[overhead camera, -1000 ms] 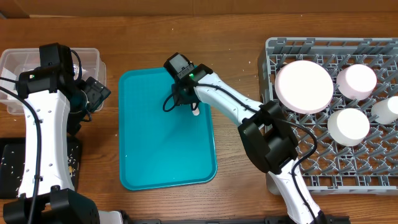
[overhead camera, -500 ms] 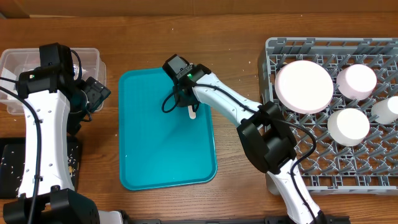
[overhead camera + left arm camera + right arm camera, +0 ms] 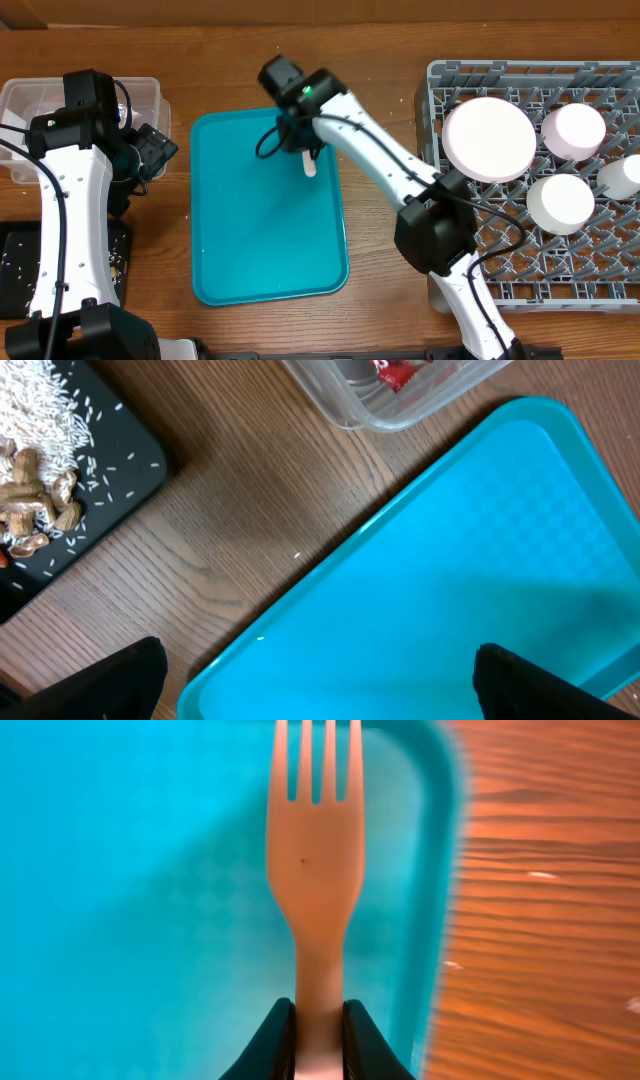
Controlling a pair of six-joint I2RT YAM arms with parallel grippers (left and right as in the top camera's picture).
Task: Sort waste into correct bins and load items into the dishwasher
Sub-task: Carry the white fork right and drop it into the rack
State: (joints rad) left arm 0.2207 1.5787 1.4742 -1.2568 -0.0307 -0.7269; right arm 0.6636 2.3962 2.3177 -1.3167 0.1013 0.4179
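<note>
Right wrist view: right gripper [image 3: 318, 1045] has its black fingers [image 3: 268, 1042] almost shut, pinching the neck of a pale flat fork [image 3: 313, 870]. The fork's long axis runs straight out from the jaws, tines pointing away, over the teal rectangular tray [image 3: 120, 920] near its rim. Left gripper [image 3: 320, 680] gapes wide, holding nothing, above the tray and the brown wooden table [image 3: 250, 510].

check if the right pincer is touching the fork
Touching. The right wrist view shows the right pincer closed on the fork, with both fingers pressed against its neck and no gap on either side.
</note>
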